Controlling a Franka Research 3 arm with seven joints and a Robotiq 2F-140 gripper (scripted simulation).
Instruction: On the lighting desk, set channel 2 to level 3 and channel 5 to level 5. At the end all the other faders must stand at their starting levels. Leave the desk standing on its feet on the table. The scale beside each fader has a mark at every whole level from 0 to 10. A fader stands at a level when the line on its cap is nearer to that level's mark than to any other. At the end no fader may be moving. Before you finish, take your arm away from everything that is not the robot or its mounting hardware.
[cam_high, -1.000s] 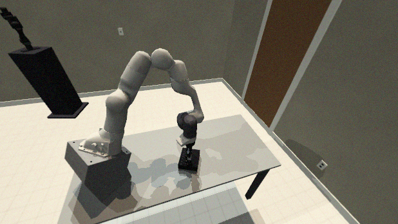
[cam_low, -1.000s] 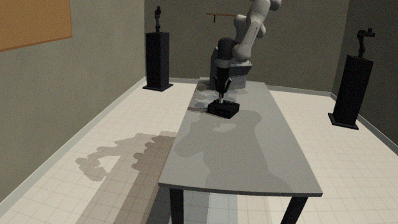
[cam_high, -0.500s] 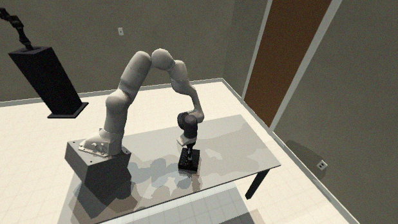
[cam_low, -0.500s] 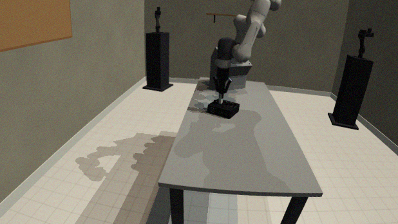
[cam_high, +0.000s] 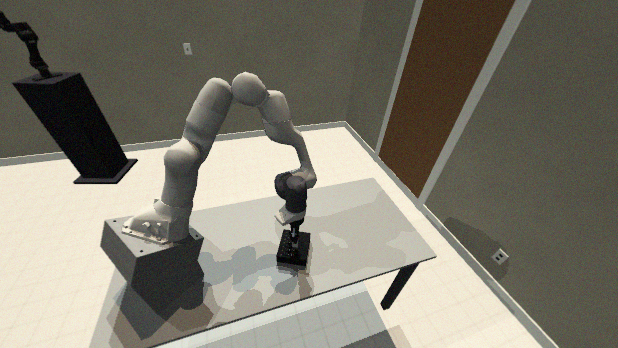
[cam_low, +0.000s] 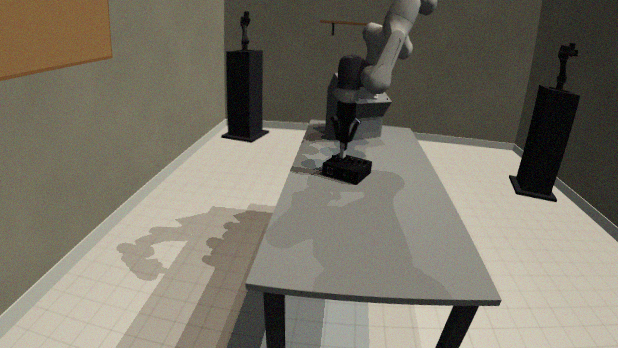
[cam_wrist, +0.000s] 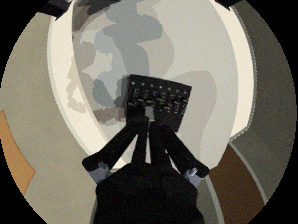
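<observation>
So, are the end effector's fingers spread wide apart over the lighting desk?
No, the end effector has its fingers pressed together into one narrow tip pointing down at the lighting desk, holding nothing.

Bare test room, tiled floor (cam_low: 150, 190), camera pedestals (cam_low: 244, 95), grey table (cam_low: 370, 235), brown door (cam_high: 440, 85)

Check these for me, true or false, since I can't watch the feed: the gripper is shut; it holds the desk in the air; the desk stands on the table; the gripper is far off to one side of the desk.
1. The gripper is shut. True: its fingers meet at the tips.
2. It holds the lighting desk in the air. False: nothing is gripped.
3. The desk stands on the table. True.
4. The gripper is far off to one side of the desk. False: its tips point down onto the desk's faders.
</observation>
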